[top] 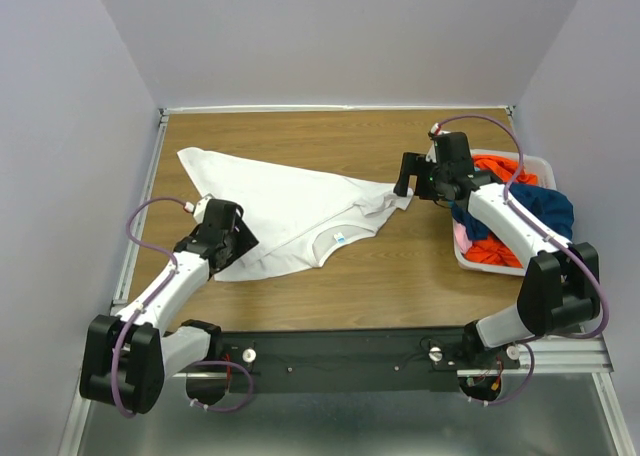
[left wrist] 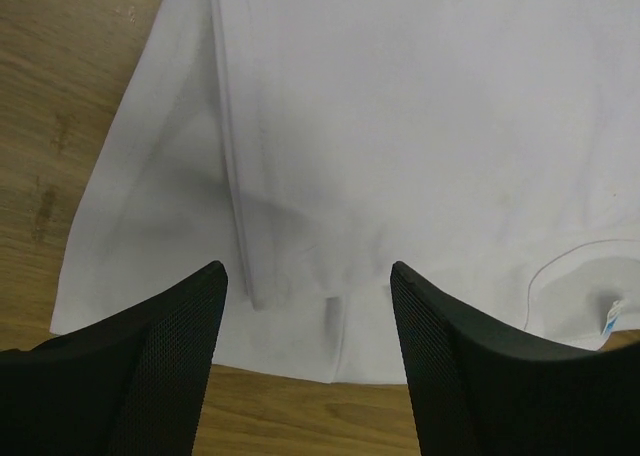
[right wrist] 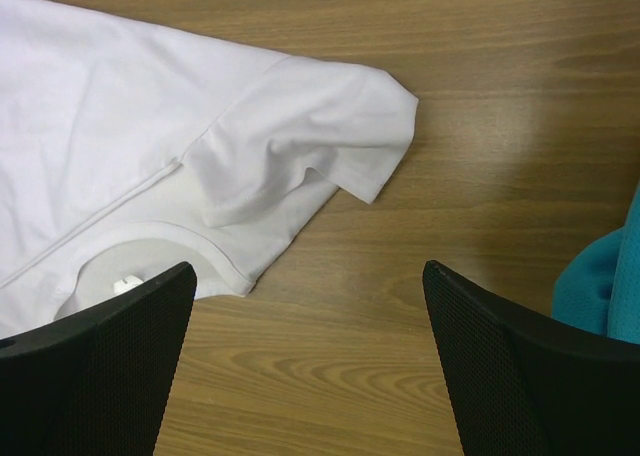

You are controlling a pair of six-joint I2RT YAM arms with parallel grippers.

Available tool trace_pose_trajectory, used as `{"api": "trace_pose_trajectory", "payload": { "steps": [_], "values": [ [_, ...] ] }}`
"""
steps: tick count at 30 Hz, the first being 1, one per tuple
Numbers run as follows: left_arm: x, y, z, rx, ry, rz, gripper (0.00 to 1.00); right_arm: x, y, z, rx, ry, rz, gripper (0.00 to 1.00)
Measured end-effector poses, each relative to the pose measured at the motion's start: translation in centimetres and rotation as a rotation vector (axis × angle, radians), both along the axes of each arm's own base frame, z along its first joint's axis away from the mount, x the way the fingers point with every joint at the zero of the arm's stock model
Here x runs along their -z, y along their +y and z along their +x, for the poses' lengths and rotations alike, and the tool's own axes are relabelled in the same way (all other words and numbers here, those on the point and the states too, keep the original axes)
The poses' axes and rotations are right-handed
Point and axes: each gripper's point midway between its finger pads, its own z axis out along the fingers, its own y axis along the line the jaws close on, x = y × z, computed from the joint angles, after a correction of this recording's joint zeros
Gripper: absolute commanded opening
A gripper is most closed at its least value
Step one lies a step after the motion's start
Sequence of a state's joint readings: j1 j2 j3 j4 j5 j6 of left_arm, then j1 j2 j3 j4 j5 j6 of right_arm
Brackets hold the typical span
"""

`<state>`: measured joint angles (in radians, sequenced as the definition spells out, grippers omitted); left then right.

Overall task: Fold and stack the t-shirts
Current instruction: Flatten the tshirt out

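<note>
You are looking at a brown wooden bench where a plain white cloth t-shirt is lying spread and creased, left of centre, its small blue neck label facing the near edge. Your left gripper is hanging spread wide over the shirt's near edge. Your right gripper is gaping wide beside the rumpled sleeve, holding nothing.
</note>
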<state>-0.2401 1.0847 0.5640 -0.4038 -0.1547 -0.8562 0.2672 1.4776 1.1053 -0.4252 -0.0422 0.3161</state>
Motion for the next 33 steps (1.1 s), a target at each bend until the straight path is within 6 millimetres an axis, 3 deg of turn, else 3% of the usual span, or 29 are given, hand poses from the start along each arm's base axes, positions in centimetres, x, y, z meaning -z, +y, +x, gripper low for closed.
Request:
{"api": "trace_pose_trajectory", "payload": {
  "steps": [3,7,11,16,24,26,27,28,33],
  "values": [
    [0.4,-0.1,-0.4,0.000,0.017,-0.004,0.70,0.2,0.0,0.0,0.001,0.001,-0.001,1.00],
    [1.3,-0.4,-0.8,0.009,0.048,-0.006,0.57,0.4,-0.2,-0.1,0.005,0.006,-0.006,1.00],
    [2.7,-0.4,-1.3,0.016,0.103,0.001,0.56,0.5,-0.2,-0.1,0.008,0.005,-0.010,1.00],
    [3.1,-0.4,-1.4,0.016,0.116,0.004,0.39,0.5,-0.3,-0.1,0.009,0.005,-0.010,1.00],
    [3.2,-0.3,-1.3,0.015,0.117,0.009,0.33,0.5,-0.3,-0.1,0.010,0.006,-0.012,1.00],
    [3.3,-0.3,-1.3,0.017,0.122,0.011,0.17,0.5,-0.4,-0.1,0.016,0.005,-0.018,1.00],
    [3.4,-0.3,-1.4,0.021,0.124,0.014,0.04,0.6,-0.5,-0.1,0.020,0.005,-0.022,1.00],
    [3.4,-0.3,-1.4,0.021,0.125,0.014,0.00,0.6,-0.6,-0.1,0.021,0.005,-0.024,1.00],
    [3.1,-0.5,-1.1,0.040,0.108,0.014,0.00,0.8,-0.7,-0.2,0.025,0.008,-0.029,1.00]
  ]
}}
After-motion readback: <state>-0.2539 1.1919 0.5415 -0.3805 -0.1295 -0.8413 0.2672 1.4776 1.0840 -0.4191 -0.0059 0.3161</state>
